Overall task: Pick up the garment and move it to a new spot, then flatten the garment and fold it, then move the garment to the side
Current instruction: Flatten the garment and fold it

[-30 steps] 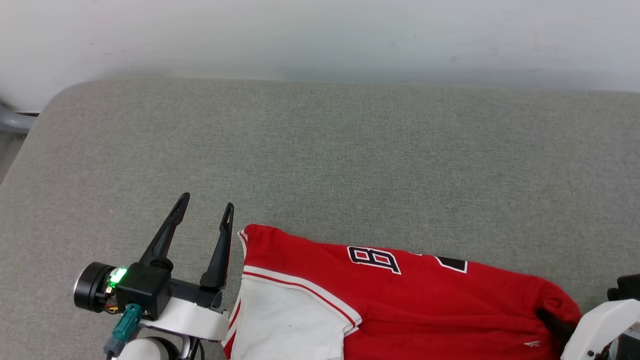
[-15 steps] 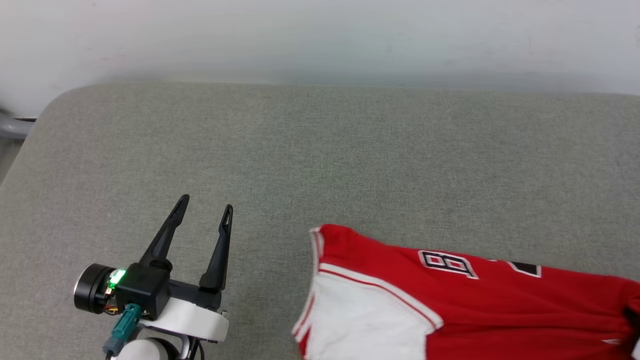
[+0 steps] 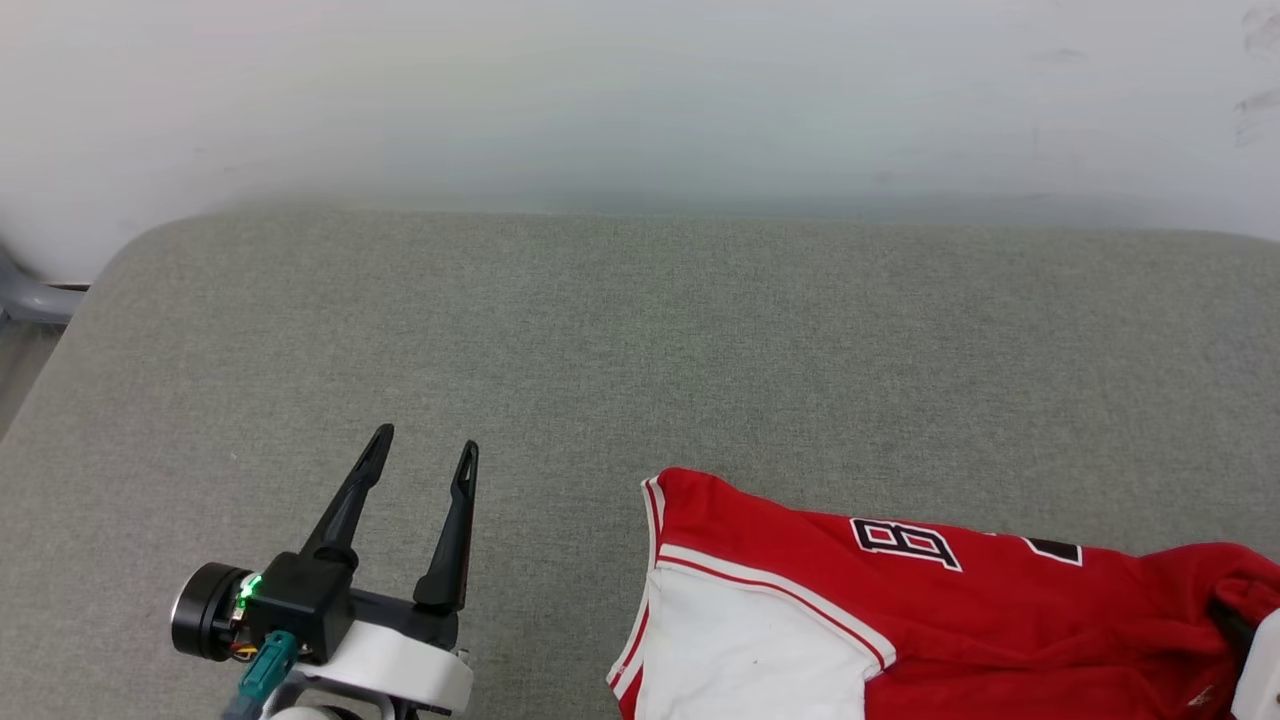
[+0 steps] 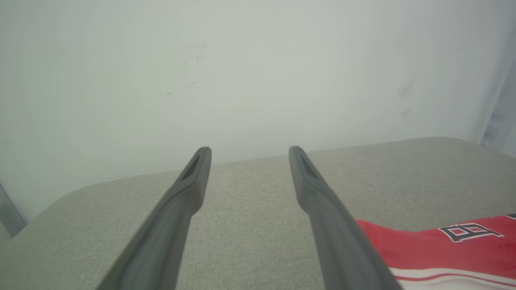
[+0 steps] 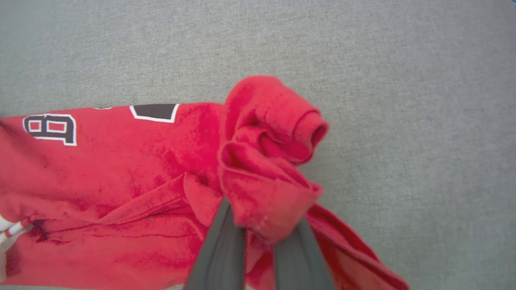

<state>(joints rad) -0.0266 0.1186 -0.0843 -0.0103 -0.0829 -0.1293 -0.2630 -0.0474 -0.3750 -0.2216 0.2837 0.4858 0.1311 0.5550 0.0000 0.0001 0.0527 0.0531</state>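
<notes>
The left gripper (image 3: 427,440) is seen at the lower left of the head view. Its two dark fingers (image 3: 345,505) are spread wide and empty, and are pointed across the grey padded surface (image 3: 700,340) toward the pale wall (image 3: 600,90). No cloth is touched by it, and a strip of bare surface is left between its nearer finger and the garment (image 3: 950,620). In the left wrist view the same wide gap is shown, and the red edge of the garment is seen low on the right, partly hidden behind one finger. The right gripper (image 5: 264,225) is closed to a narrow gap on a bunched fold of red cloth. In the right wrist view the fold is pinched between the two grey fingers and is heaped over their tips in a rolled lump, so that the tips themselves are hidden. From that lump the rest of the garment is stretched away to the left of that view and is laid on the padded surface. In the head view the garment is found at the lower right. Its white sleeve (image 3: 740,650) with striped trim is turned toward the left gripper, black lettering (image 3: 905,543) is shown along its far edge, and its right end is gathered up beside the pale casing of the right arm (image 3: 1262,665).
</notes>
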